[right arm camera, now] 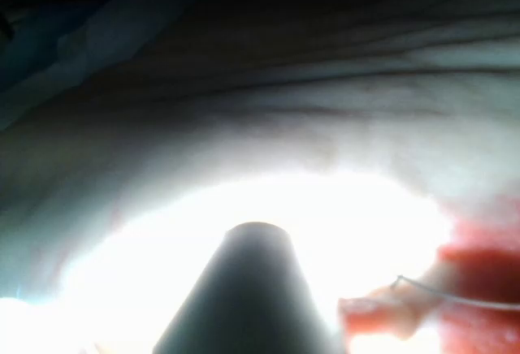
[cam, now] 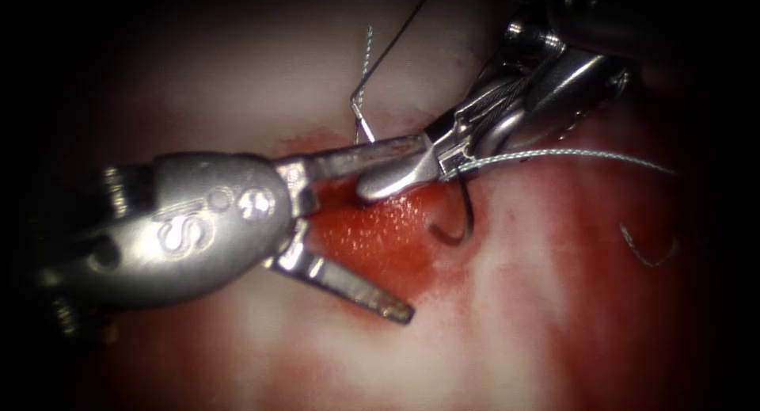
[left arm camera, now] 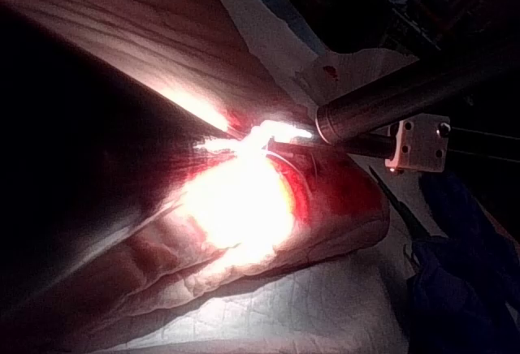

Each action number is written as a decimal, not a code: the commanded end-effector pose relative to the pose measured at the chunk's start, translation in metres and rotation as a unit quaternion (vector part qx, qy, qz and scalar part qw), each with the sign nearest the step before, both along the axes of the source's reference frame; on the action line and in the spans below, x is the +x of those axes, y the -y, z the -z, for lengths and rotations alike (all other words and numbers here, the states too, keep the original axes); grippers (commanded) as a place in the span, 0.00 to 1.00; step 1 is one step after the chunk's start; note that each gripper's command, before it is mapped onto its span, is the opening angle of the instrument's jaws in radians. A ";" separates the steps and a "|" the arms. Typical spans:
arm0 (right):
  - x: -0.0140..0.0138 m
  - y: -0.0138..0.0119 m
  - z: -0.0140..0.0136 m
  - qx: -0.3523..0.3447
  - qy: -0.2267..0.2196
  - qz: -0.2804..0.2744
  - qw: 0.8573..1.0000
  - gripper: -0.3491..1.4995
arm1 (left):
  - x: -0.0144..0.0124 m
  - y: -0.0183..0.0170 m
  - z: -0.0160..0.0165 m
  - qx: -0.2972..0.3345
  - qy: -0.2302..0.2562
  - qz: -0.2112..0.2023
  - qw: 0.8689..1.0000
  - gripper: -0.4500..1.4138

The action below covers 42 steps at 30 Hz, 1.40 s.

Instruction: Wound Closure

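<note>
While the pale, red-stained slab of pork tissue (cam: 507,332) lies under both tools, the left arm's silver needle-driver hand (cam: 396,225) is seen nearest in the endoscope view, entering from the left. Its two jaws are spread wide apart and nothing is held between them: the lower jaw points down and right over the tissue, and the upper jaw reaches right, toward the other tool. Between and just beyond these jaws the pool of glossy red fluid (cam: 372,229) marks the cut.

Just right of that pool, the thin dark curved needle (cam: 463,217) is seen hanging from the right arm's steel hand (cam: 443,157), which is clamped together on the needle near its thread end. The curve drops and hooks back to the left, with its tip at the right edge of the cut; whether the tip has entered the tissue cannot be told. The braided pale thread (cam: 554,154) runs from the clamped jaws out to the right, and a second dark strand (cam: 388,55) loops upward farther back.

As a judgement, the needle could be twisted in so short a grip if it is pressed against the tissue, and the slack thread could be snagged by the open left jaws.
</note>
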<state>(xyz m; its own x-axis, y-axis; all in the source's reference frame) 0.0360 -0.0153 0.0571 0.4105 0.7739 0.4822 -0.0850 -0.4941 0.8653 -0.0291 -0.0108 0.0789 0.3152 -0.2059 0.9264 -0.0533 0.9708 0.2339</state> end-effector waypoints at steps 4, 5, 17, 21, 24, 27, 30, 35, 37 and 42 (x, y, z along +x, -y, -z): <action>0.0010 -0.0011 0.0006 -0.002 -0.002 -0.001 1.000 0.00 | -0.0018 -0.0006 -0.0011 -0.021 -0.011 -0.002 1.000 0.45; 0.0010 -0.0011 0.0006 -0.002 -0.003 -0.001 1.000 0.00 | -0.0021 -0.0005 -0.0014 -0.029 -0.017 -0.004 0.999 0.45; 0.0012 -0.0009 0.0007 -0.002 -0.003 0.000 1.000 0.00 | -0.0037 0.0004 -0.0048 -0.113 -0.047 -0.061 0.991 0.33; 0.0012 -0.0008 0.0008 -0.002 -0.003 -0.001 1.000 0.00 | -0.0033 -0.0001 -0.0046 -0.120 -0.054 -0.050 0.990 0.23; 0.0012 -0.0009 0.0008 -0.002 -0.003 -0.001 1.000 0.00 | -0.0030 -0.0005 -0.0045 -0.121 -0.056 -0.045 0.990 0.22; 0.0011 -0.0009 0.0008 -0.002 -0.003 0.000 1.000 0.00 | -0.0024 -0.0008 -0.0041 -0.123 -0.056 -0.042 0.990 0.00; 0.0010 -0.0009 0.0008 -0.002 -0.003 0.000 1.000 0.00 | -0.0021 -0.0013 -0.0036 -0.091 -0.060 -0.026 0.994 0.00; 0.0010 -0.0009 0.0008 -0.002 -0.003 0.000 1.000 0.00 | -0.0019 -0.0015 -0.0032 -0.064 -0.059 -0.014 0.996 0.00; 0.0010 -0.0009 0.0008 -0.002 -0.003 0.000 1.000 0.00 | -0.0019 -0.0014 -0.0032 -0.012 -0.060 0.008 0.998 0.00; 0.0010 -0.0009 0.0007 -0.024 -0.011 -0.008 1.000 0.00 | -0.0019 -0.0014 -0.0033 0.066 -0.041 0.039 0.996 0.00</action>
<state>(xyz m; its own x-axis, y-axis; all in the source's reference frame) 0.0358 -0.0152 0.0573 0.4002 0.8135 0.4220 -0.0525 -0.4394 0.8968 -0.0304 -0.0104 0.0825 0.3617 -0.3634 0.8586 0.0474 0.9269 0.3724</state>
